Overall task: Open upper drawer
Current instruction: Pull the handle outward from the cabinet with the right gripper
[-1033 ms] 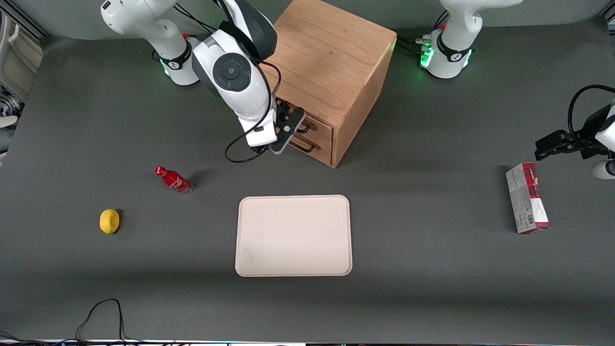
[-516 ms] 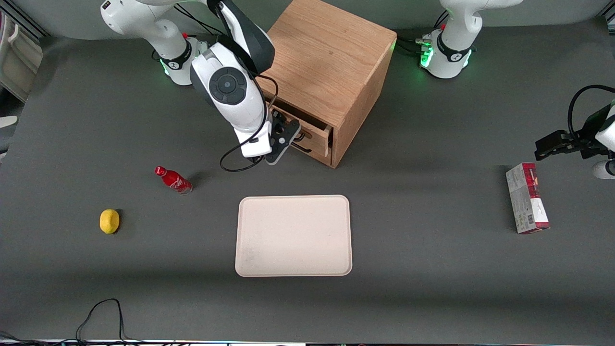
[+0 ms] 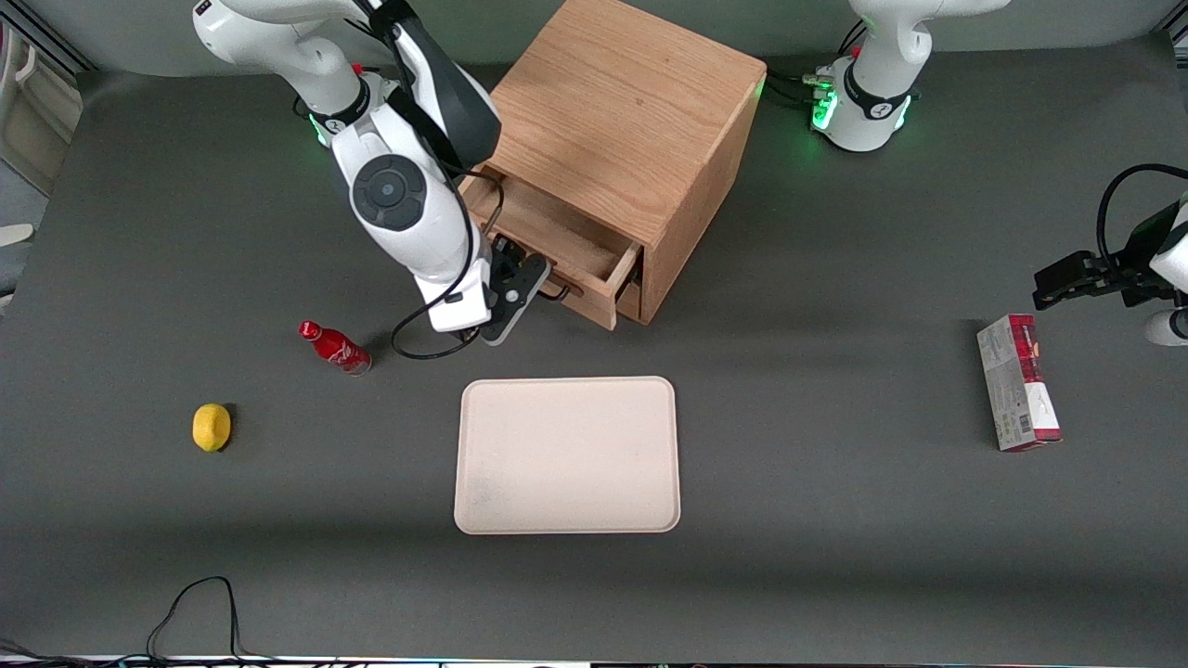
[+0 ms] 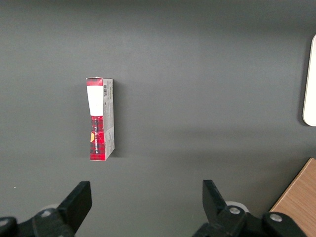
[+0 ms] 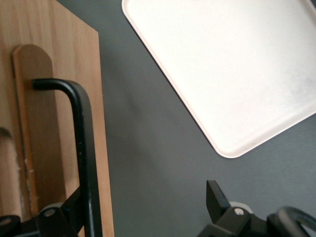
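Note:
The oak cabinet (image 3: pixel 631 102) stands far from the front camera. Its upper drawer (image 3: pixel 557 243) is pulled well out and its inside shows bare. My right gripper (image 3: pixel 522 289) is at the drawer front, at the black bar handle (image 5: pixel 85 148). In the right wrist view the gripper (image 5: pixel 143 200) is open. The handle runs between the fingers, right against one finger (image 5: pixel 74 205), and the other finger (image 5: pixel 215 196) stands well apart over the mat. The lower drawer is mostly hidden under the open one.
A cream tray (image 3: pixel 567 455), also in the right wrist view (image 5: pixel 227 64), lies nearer the front camera than the cabinet. A red bottle (image 3: pixel 336 347) and a lemon (image 3: pixel 212 427) lie toward the working arm's end. A red-and-white box (image 3: pixel 1017 382) lies toward the parked arm's end.
The upper drawer has slid from nearly shut to well out of the cabinet. My gripper has moved with its handle toward the front camera and the working arm's end.

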Controlling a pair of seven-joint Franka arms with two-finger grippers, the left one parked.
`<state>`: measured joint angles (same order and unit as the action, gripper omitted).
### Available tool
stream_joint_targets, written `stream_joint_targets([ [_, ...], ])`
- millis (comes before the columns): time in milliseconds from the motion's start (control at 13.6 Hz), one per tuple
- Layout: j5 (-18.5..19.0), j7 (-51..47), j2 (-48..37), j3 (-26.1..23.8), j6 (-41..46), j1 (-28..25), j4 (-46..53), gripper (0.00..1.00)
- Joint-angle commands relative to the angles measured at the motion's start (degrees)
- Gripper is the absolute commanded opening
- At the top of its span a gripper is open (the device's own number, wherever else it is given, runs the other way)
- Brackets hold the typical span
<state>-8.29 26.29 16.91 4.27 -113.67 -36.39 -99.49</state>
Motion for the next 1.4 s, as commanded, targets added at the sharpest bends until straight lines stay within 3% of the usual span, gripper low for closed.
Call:
stream_joint_targets([
  [0, 0.91, 2.35, 1.98, -0.05, 0.47, 1.49, 2.8, 1.0],
  [1328, 3.99, 4.47, 12.71, -0.05, 4.78, 10.8, 17.75, 1.0],
])
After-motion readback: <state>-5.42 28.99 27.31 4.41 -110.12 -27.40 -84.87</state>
